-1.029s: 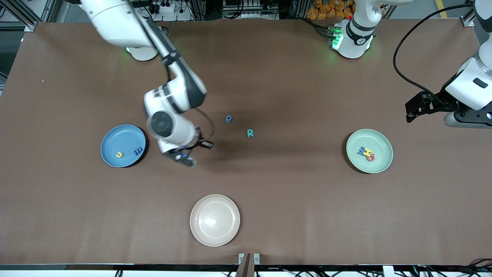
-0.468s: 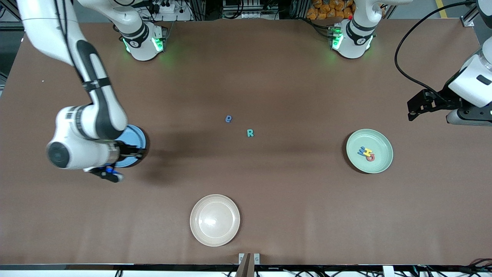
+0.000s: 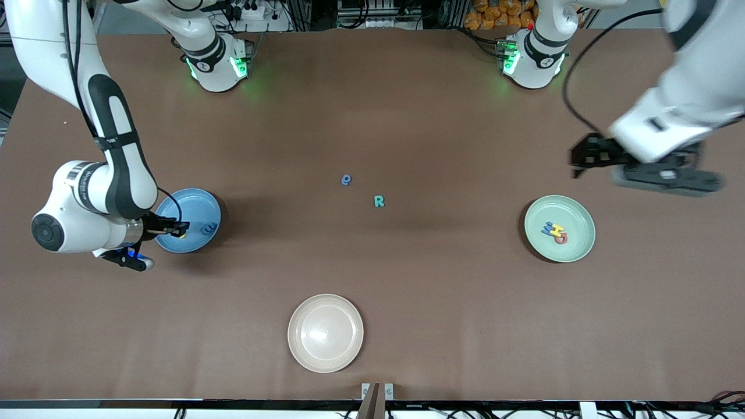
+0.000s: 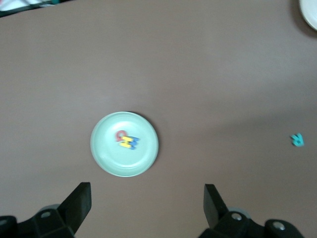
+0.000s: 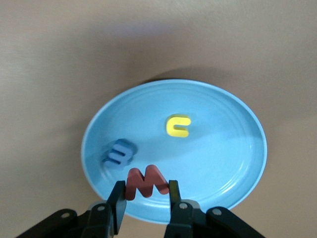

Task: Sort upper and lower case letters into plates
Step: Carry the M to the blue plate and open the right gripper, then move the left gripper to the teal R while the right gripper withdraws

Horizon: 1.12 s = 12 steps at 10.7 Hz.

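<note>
Over the light blue plate (image 3: 187,220), near its rim, the right claw (image 5: 144,196) has arrived from mid-bench, where it was a second ago, pinching a red letter (image 5: 145,181). It looks like an uppercase "M", flat and foam-like, clamped by its two ends between the fingers. Reads as carry done, release next.

Just under that claw in the same plate: a yellow letter (image 5: 178,126), c-shaped, and a blue letter (image 5: 119,152), three-humped, lying flat and apart from each other. So this plate looks soon to hold three.

Left claw (image 4: 147,201) has swung in from the bench's edge and now hangs above bare bench beside the mint green plate (image 3: 582,243), on the side toward the arm bases, fingers spread wide, holding nothing. The plate below it carries a small pile of red, yellow and blue letters (image 3: 556,232), touching or overlapping; individual shapes cannot be read reliably.

Well away from both claws, at mid-bench: a blue letter "e" (image 3: 347,180) and a teal "R" (image 3: 379,201), near each other, not touching, neither has moved. My guess is the left arm is heading for the R.

Cream plate (image 3: 325,333) at the bench's camera edge is empty and not part of the sort.

Count: six of eight letters in or over plates, two left.
</note>
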Each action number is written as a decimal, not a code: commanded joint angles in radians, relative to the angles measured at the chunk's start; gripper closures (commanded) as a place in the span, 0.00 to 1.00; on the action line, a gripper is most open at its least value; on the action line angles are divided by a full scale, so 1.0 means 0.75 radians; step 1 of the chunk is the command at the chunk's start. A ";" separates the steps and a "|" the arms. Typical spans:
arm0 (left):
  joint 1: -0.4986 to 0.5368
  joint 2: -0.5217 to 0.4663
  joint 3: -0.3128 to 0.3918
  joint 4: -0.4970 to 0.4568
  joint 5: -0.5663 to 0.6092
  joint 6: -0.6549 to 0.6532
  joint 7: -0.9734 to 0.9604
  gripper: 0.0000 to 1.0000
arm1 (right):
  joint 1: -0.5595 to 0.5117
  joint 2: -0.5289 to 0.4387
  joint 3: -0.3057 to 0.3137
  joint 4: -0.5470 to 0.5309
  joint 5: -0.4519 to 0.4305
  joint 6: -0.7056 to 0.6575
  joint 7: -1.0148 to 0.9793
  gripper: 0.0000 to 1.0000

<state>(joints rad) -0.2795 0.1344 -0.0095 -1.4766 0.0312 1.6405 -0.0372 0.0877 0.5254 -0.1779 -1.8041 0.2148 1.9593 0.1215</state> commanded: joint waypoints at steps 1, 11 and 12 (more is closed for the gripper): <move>-0.095 0.084 -0.028 0.009 -0.033 -0.009 0.007 0.00 | -0.021 -0.019 0.014 -0.075 -0.008 0.069 -0.017 1.00; -0.551 0.473 -0.061 -0.119 -0.115 0.400 -0.704 0.00 | -0.019 -0.034 0.016 -0.029 0.002 -0.006 0.010 0.00; -0.596 0.524 -0.061 -0.128 -0.115 0.459 -0.871 0.00 | -0.013 -0.044 0.016 -0.008 0.000 -0.029 0.012 0.00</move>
<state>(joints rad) -0.6860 0.4901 -0.0650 -1.5580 -0.0299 1.9292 -0.5537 0.0857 0.5224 -0.1768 -1.8258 0.2159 1.9759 0.1210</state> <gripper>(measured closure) 0.000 0.000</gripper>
